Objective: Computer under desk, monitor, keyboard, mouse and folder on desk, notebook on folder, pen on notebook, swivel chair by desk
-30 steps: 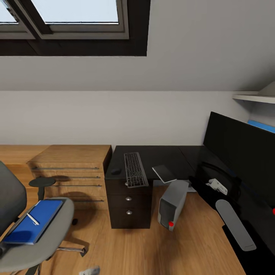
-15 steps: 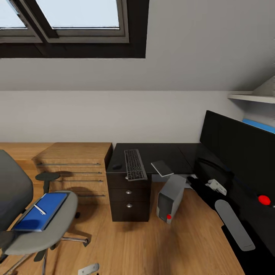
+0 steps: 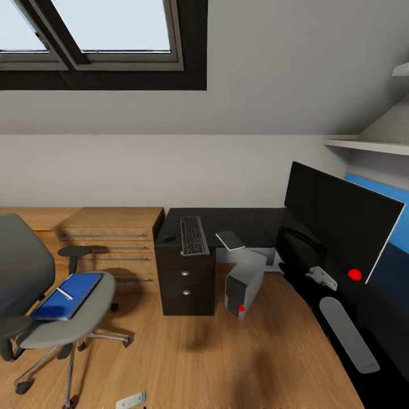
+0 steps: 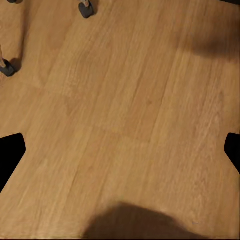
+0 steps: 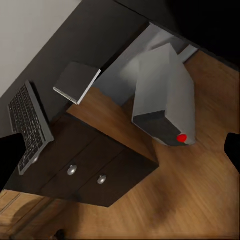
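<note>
The grey swivel chair (image 3: 34, 318) stands at the left, apart from the desk, with the blue folder (image 3: 68, 288) on its seat and the white pen (image 3: 64, 293) lying on the folder. On the black desk (image 3: 244, 220) lie the mouse (image 3: 168, 238), the keyboard (image 3: 193, 235) and the dark notebook (image 3: 230, 240), which overhangs the front edge. The silver computer (image 3: 243, 284) leans tilted on the floor, partly under the desk. At the right stands the monitor (image 3: 341, 218). My left gripper (image 4: 120, 157) is open over bare floor. Open too, my right gripper (image 5: 122, 150) looks at the computer (image 5: 162, 107), notebook (image 5: 76, 81) and keyboard (image 5: 27, 127).
A light wooden drawer chest (image 3: 111, 238) sits between chair and desk. The desk's dark drawer unit (image 3: 186, 284) has round knobs. My right arm (image 3: 346, 335) reaches along the desk's right wing. A white shelf (image 3: 363, 145) and blue wall panel (image 3: 378, 190) are behind the monitor.
The camera has pulled back and turned right, so everything looks smaller and more of the monitor and chair show. The things themselves have not moved.
</note>
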### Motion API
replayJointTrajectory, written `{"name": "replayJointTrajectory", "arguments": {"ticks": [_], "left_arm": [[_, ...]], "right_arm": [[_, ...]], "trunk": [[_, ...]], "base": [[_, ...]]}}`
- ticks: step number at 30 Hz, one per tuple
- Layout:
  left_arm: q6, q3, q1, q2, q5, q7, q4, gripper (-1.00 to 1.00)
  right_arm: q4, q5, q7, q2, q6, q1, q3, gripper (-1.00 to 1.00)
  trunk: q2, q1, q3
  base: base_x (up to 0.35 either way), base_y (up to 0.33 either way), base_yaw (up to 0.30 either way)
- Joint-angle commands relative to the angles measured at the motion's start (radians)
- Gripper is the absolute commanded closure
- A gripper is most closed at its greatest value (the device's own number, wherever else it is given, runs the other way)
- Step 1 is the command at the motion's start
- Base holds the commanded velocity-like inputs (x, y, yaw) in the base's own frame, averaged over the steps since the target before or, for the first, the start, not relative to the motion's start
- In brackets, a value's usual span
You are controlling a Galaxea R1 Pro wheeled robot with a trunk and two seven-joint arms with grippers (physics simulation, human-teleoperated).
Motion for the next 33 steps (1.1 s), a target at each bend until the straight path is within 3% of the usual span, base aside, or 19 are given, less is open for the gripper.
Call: {"name": "replayJointTrajectory", "arguments": {"ticks": [1, 17, 33], "left_arm": [[-0.005, -0.008, -0.001, 0.001, 0.011, 0.007, 0.000, -1.00], [-0.008, -0.006, -0.001, 0.001, 0.011, 0.007, 0.000, -1.00], [-0.008, -0.007, -0.001, -0.001, 0.011, 0.007, 0.017, -1.00]], "right_arm": [[-0.001, -0.005, -0.007, -0.001, 0.002, -0.001, 0.001, -1.00], [0.014, -0.005, -0.010, -0.002, 0.001, -0.001, -0.003, -1.00], [0.037, -0.003, -0.010, -0.011, 0.000, -0.001, -0.052, -1.00]], "trunk": [[-0.001, 0.000, -0.001], [-0.001, 0.000, -0.001], [-0.001, 0.000, 0.006]], "base": [[-0.231, -0.077, 0.000], [-0.060, -0.018, -0.004], [-0.001, 0.000, -0.198]]}}
